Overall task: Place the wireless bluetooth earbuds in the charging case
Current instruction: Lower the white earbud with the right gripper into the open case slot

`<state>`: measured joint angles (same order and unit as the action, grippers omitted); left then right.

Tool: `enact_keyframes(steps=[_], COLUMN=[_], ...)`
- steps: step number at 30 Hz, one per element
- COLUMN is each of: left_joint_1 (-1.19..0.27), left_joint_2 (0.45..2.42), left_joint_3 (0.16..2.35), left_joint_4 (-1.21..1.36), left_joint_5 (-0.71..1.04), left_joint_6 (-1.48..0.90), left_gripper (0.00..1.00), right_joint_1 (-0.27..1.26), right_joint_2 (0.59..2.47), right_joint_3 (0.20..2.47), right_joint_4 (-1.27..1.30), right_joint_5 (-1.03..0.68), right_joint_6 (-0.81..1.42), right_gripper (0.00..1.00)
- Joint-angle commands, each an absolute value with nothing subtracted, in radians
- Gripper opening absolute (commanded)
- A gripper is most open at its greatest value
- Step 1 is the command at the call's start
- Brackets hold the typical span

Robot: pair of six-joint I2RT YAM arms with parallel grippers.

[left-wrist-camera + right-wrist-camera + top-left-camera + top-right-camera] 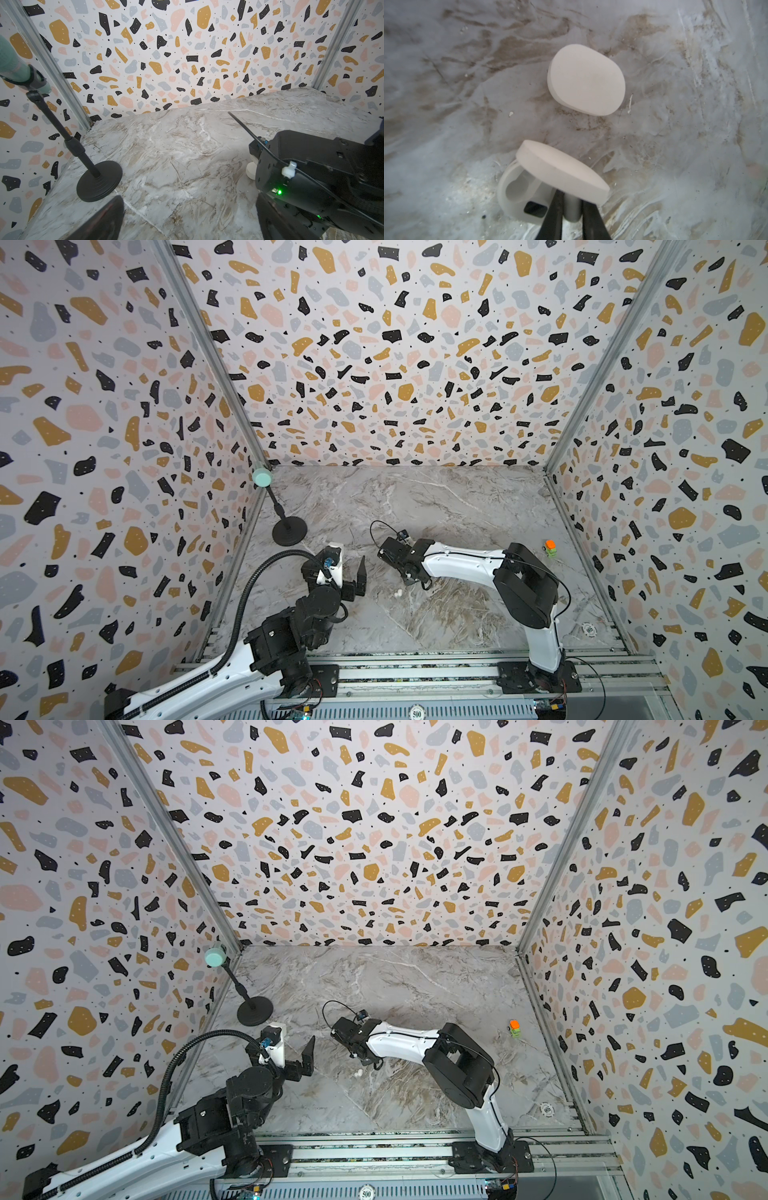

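From my console, the right tool (572, 199) is clenched on a slim grey stem (571, 207). I take it for one of the earbuds, though it sits in shadow and I cannot be sure. The stem points down at the open charging case (512, 193), which stands on the marble tabletop (446, 104) straight beneath the tool. The case's lid (560, 172) is tilted up on its hinge, and its lower edge crosses just in front of the tool's fingers (553, 216). A keyhole-shaped socket (515, 190) shows in the base beside them. A second white case (586, 80) lies shut on the tabletop, near the open one but not touching it.

In both top views the right arm reaches across the middle and hides both cases. Two loose earbuds (397, 594) (357, 1074) lie together on the tabletop between the arms, near the right tool.

The left tool (188, 212) is released, jaws spread wide and grasping nothing, and hangs above the tabletop well to the left of the cases. A black stand (289, 531) rises at the left wall.
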<state>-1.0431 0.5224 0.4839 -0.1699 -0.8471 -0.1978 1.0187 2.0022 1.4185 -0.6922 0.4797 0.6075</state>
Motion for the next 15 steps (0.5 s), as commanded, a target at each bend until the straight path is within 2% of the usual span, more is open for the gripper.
enact_keyframes(steps=[1, 15], left_joint_1=[-1.038, -1.038], left_joint_2=[0.518, 0.523], left_joint_3=[0.479, 0.480], left_joint_4=[-0.127, -0.126], left_joint_5=[-0.854, -0.853], left_joint_6=[-0.195, -0.196], left_gripper=[1.00, 1.00], right_joint_1=[1.025, 1.031], right_joint_2=[2.006, 2.005], right_joint_3=[1.448, 1.463], right_joint_4=[-0.736, -0.753], right_joint_5=[0.497, 0.505], right_joint_6=[0.612, 0.611], right_gripper=[0.09, 0.18])
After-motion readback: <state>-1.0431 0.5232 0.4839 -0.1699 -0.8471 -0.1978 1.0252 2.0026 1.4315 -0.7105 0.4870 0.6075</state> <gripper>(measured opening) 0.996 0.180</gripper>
